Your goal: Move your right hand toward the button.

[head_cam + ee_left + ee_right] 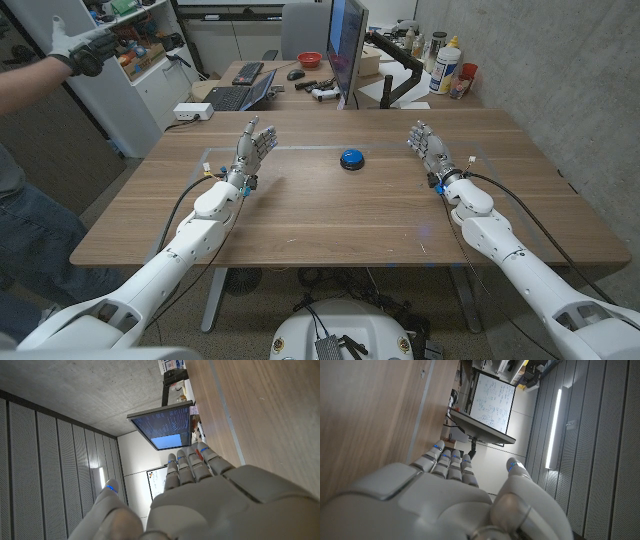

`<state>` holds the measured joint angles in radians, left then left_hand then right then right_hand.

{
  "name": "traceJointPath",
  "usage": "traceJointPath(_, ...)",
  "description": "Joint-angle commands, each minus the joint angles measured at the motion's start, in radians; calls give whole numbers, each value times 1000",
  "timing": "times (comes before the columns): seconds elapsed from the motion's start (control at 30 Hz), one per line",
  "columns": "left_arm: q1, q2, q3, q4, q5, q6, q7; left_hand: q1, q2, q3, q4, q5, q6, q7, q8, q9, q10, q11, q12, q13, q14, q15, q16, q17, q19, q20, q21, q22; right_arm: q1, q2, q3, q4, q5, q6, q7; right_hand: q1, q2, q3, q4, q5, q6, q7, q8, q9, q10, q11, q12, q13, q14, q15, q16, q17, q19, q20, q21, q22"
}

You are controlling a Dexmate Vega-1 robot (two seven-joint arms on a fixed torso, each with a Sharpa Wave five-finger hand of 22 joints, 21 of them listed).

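- My right hand (428, 146) stands open and empty above the wooden worktop (330, 215), well apart from the blue button (351, 158) at centre.
- My left hand (250, 150) waits open.
- I'd sweep inward, staying above the button.

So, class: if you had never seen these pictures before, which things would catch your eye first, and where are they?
The blue button stands out first, alone near the middle of the wooden table. On either side of it the left robot hand and right robot hand are raised with fingers apart, holding nothing. Behind the table's far edge a monitor glows blue.
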<state>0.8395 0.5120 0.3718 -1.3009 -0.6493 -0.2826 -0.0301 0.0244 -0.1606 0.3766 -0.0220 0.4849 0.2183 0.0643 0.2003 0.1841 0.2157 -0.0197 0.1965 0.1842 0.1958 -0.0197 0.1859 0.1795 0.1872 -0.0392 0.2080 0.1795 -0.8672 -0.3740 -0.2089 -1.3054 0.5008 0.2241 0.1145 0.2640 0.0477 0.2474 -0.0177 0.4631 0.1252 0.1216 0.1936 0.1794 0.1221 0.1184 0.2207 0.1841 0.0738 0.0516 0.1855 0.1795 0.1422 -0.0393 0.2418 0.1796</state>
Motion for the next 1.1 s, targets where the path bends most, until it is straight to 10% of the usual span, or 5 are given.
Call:
traceJointPath(0.03, -3, 0, 0, -8, -15, 19, 3, -1, -9, 3, -1, 8, 11, -2, 5, 6, 10, 0, 6, 5, 10, 0, 7, 2, 10, -32, 6, 2, -15, 346, 386, -26, -383, -118, 233, 9, -1, 4, -2, 4, 7, 1, 7, 4, 6, 7, 4, 2, 11, -5, 5, 1, 13, -27, 4, 3)
traceJointPath(0.43, -13, -3, 11, 16, 8, 7, 9, 0, -7, -4, -2, 13, 13, -2, 5, 6, 10, 0, 6, 5, 10, 0, 6, 2, 9, -29, 4, 2, 30, 520, 579, -26, -588, -113, 380, 11, -1, 0, -6, 4, 9, -1, 7, 5, 9, 6, 4, 2, 13, -4, 5, 1, 16, -26, 2, 3)
traceJointPath(1.1, -20, -4, 20, 27, 24, 6, 11, 5, -2, -13, -5, 20, 21, 0, 6, 6, 13, -2, 6, 5, 10, 0, 6, 2, 7, -24, 2, 2, 49, 583, 648, -43, -679, -105, 433, 15, 4, -4, -11, 4, 10, -9, 5, 5, 11, 7, 2, 2, 14, 0, 4, 2, 16, -20, -3, 3)
